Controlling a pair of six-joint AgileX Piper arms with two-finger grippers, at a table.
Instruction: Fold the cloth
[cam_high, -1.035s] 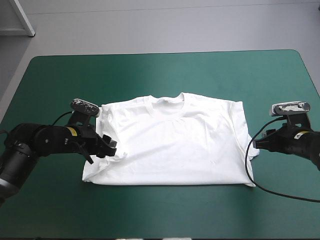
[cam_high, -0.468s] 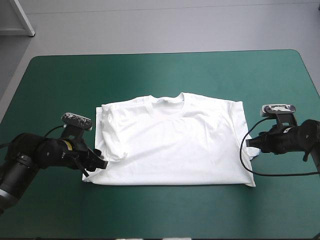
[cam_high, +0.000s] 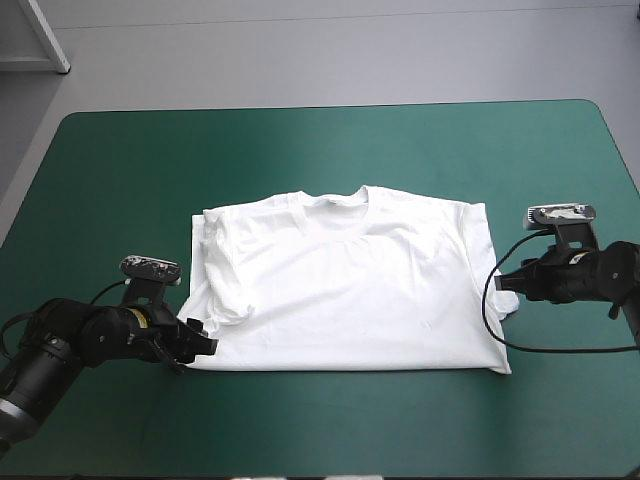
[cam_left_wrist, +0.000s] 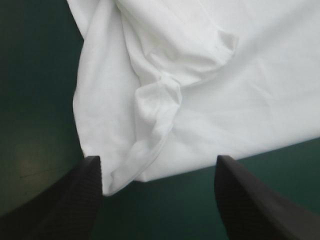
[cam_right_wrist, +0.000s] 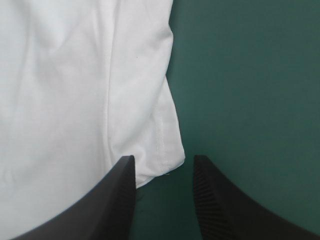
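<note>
your white t-shirt (cam_high: 350, 285) flat on the teal-green desk (cam_high: 300, 150), left tool (cam_high: 204, 341) spread wide at its near left corner, right tool (cam_high: 504, 285) likewise parted at its right edge

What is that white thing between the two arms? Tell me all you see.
It is a white short-sleeved T-shirt of soft thin cloth, spread flat on the teal-green cover, collar toward the far edge, hem near. Its left side is folded in and rumpled; the rest lies smooth. The left gripper, open, sits at its near left corner; the right gripper, open, has a stitched corner of its right edge ahead of its fingers.
</note>
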